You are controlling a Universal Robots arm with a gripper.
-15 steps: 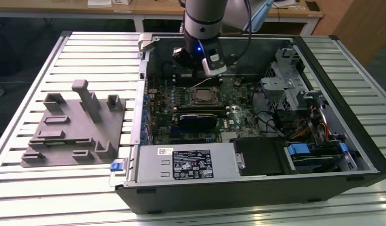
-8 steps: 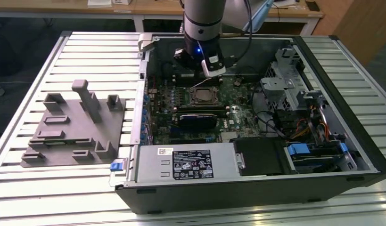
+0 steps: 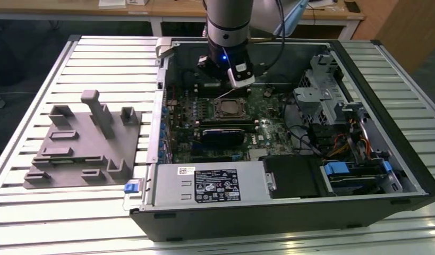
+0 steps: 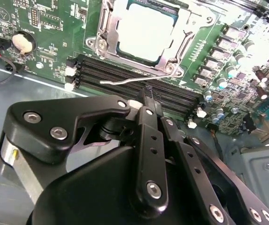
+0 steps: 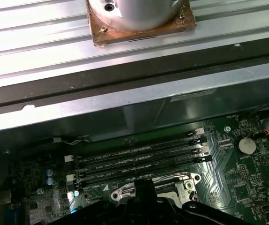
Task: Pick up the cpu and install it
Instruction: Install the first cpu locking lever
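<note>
1. Two labels, a white label [image 3: 186, 170] and a black label [image 3: 217, 186], sit on the power supply box [image 3: 168, 190] at six o'clock inside the computer case [image 3: 288, 215] in the exterior view. We cannot make out their print.
2. The case lies open on a slatted table [image 3: 33, 212]. It holds a green circuit board [image 3: 274, 127], the power supply box, and blue clips [image 3: 338, 171] on the drive bay at four o'clock.
3. At nine o'clock, just beside the case, a grey tray [image 3: 68, 159] with upright blocks rests on the table. We cannot tell what lies in its pockets.
4. The cpu [image 4: 146, 28], pale silver on top, lies inside the socket [image 4: 99, 44] on the board. A thin wire lever [image 4: 125, 82] runs between the socket and the memory slots [image 4: 101, 70].
5. The gripper [image 4: 146, 93] hangs over the board, toward twelve o'clock from the socket in the exterior view. Its fingers are drawn together with no gap that we can see, and they grip nothing. The tip is just beside the lever.
6. In the first wrist view a round metal part [image 5: 139, 14] rests on the table slats, and a coin battery [image 5: 246, 144] sits on the board.
</note>
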